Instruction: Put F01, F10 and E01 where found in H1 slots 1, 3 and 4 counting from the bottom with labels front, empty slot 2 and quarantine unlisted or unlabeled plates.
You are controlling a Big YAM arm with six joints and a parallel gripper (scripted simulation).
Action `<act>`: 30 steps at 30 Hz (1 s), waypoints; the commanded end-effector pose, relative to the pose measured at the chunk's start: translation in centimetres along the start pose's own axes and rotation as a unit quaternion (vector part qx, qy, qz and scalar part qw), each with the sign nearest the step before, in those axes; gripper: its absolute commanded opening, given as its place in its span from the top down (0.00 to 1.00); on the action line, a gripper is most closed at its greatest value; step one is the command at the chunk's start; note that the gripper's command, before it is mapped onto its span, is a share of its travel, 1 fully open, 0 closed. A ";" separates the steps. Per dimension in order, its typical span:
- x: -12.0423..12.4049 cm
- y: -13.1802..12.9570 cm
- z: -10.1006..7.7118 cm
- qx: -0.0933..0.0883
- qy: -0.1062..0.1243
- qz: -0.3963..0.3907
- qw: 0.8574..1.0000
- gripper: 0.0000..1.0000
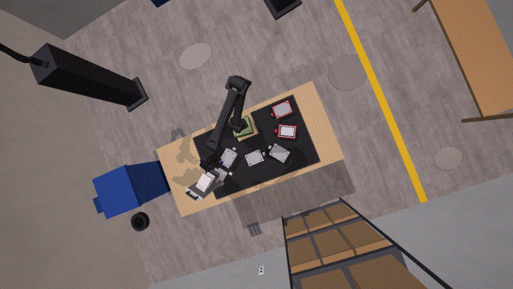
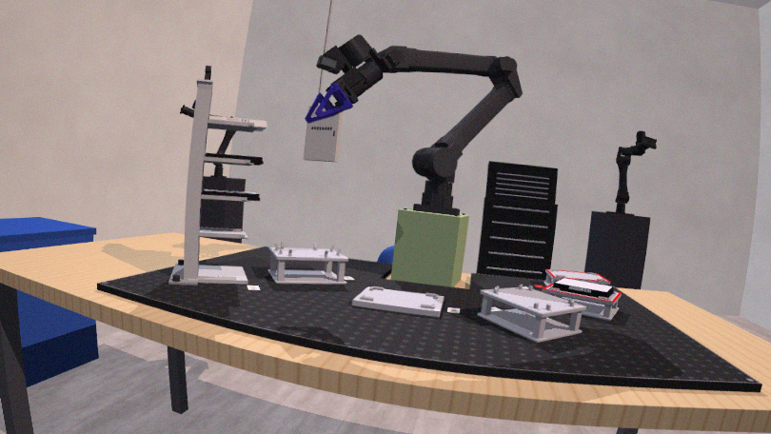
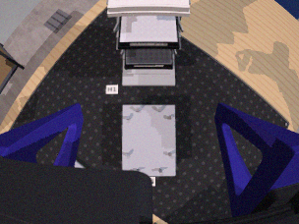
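The plate hotel H1 [image 2: 215,177] stands at the left of the black mat, and from above it shows in the overhead view [image 1: 202,182]. The two middle shelves hold dark plates [image 2: 231,159]. The lowest shelf [image 2: 229,232] looks light; I cannot tell what is on it. The hotel's label reads H1. My gripper [image 2: 327,105] hangs high in the air to the right of the hotel's top. It is open and empty, with its blue fingers spread [image 3: 149,146] over an empty raised nest [image 3: 149,140].
A raised nest [image 2: 307,259], a flat nest [image 2: 398,299] and another raised nest [image 2: 531,309] stand along the mat. Two red-framed nests [image 1: 282,109] are at the far right; the nearer one holds a plate [image 2: 583,286]. A grey panel [image 2: 322,137] hangs behind the gripper.
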State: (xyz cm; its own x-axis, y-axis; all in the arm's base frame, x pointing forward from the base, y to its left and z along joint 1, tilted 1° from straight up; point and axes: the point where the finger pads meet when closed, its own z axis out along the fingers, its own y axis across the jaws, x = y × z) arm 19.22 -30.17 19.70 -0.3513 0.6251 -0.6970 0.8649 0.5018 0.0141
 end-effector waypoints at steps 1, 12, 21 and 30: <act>-4.7 -0.1 -0.9 -0.001 -0.045 -0.002 0.999 0.00; -5.3 -0.2 0.7 0.000 -0.046 -0.002 0.999 0.00; -5.6 -0.2 2.2 0.000 -0.046 -0.002 0.999 0.00; -5.9 -0.2 3.5 0.000 -0.045 -0.002 0.999 0.00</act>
State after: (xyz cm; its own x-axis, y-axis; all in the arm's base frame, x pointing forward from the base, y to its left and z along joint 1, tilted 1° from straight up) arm 21.07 -33.23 16.85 -0.3569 0.6319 -0.6880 0.8644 0.5026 0.0132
